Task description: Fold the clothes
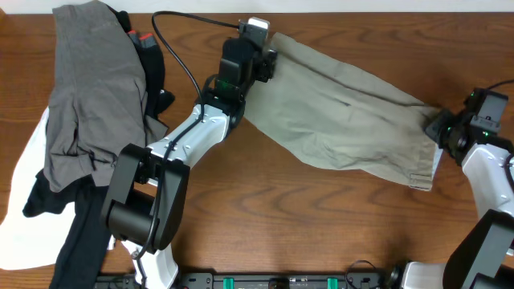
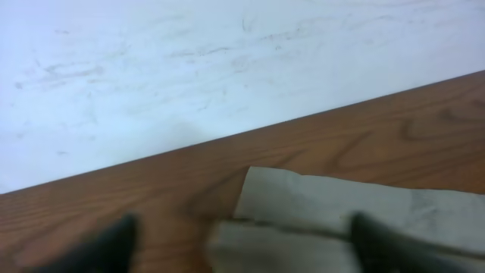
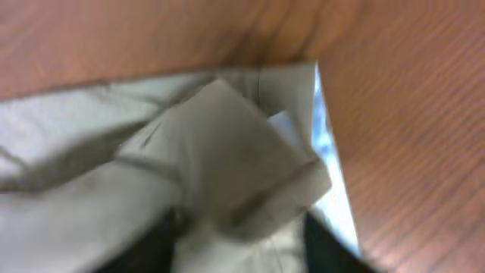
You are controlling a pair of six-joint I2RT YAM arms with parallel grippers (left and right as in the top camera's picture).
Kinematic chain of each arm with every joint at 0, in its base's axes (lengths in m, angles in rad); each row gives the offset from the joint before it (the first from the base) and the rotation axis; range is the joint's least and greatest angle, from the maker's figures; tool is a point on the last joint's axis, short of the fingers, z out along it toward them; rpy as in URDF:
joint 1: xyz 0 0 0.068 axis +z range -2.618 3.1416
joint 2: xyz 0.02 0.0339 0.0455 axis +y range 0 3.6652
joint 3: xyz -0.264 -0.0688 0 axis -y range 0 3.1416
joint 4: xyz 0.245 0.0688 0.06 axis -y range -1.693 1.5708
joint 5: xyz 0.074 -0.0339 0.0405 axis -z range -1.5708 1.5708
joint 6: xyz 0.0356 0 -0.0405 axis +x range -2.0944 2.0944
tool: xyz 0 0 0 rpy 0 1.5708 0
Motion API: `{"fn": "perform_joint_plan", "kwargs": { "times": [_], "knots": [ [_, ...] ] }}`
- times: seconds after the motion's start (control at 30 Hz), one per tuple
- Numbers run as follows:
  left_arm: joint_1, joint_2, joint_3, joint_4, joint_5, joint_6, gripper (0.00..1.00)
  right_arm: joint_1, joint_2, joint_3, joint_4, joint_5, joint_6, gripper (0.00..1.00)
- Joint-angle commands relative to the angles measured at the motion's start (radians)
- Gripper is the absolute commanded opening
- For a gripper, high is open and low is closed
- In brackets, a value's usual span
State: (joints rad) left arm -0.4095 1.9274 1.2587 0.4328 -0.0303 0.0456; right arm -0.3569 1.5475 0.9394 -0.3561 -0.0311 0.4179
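The khaki shorts (image 1: 345,120) lie spread across the middle of the wooden table, from the far centre to the right. My left gripper (image 1: 263,66) is at their far left corner. In the left wrist view its fingers (image 2: 242,246) are wide apart, open, with the shorts' corner (image 2: 303,208) between them. My right gripper (image 1: 440,128) is at the shorts' right end. In the right wrist view its fingers (image 3: 239,246) are half open around a bunched fold of the shorts (image 3: 220,152).
A pile of other garments lies at the left: a grey one (image 1: 92,88) on top, black ones (image 1: 148,60) and a white one (image 1: 24,209) under it. A black cable (image 1: 173,44) loops from the left gripper back along its arm. The table's far edge (image 2: 227,136) is close to the left gripper.
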Motion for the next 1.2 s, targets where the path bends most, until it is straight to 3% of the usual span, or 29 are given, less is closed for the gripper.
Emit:
{"fn": "perform_joint_plan", "kwargs": {
  "times": [0.0, 0.17, 0.3, 0.33, 0.5, 0.57, 0.83, 1.17],
  "knots": [
    [0.006, 0.018, 0.016, -0.002, -0.008, -0.01, 0.98, -0.016, 0.008, 0.003, 0.026, 0.03, 0.025, 0.75],
    [0.01, -0.018, 0.016, -0.149, -0.007, -0.011, 0.98, -0.016, 0.008, 0.073, -0.085, -0.026, 0.023, 0.78],
    [0.01, -0.047, 0.016, -0.304, -0.008, -0.01, 0.98, -0.013, 0.008, 0.181, -0.257, -0.107, -0.042, 0.72],
    [0.01, -0.048, 0.016, -0.339, -0.007, -0.005, 0.98, -0.009, 0.008, 0.206, -0.3, -0.122, -0.058, 0.65],
    [0.017, -0.048, 0.016, -0.475, -0.007, 0.002, 0.98, 0.042, 0.011, 0.229, -0.378, -0.161, -0.095, 0.1],
    [0.023, -0.048, 0.016, -0.501, -0.007, 0.002, 0.98, 0.075, 0.02, 0.219, -0.376, -0.157, -0.102, 0.01],
    [0.088, -0.11, 0.018, -0.587, -0.003, -0.075, 0.98, 0.198, 0.158, 0.215, -0.301, -0.157, -0.113, 0.01],
    [0.199, -0.236, 0.018, -0.708, -0.003, -0.077, 0.98, 0.311, 0.341, 0.215, -0.084, -0.147, -0.12, 0.01]
  ]
}}
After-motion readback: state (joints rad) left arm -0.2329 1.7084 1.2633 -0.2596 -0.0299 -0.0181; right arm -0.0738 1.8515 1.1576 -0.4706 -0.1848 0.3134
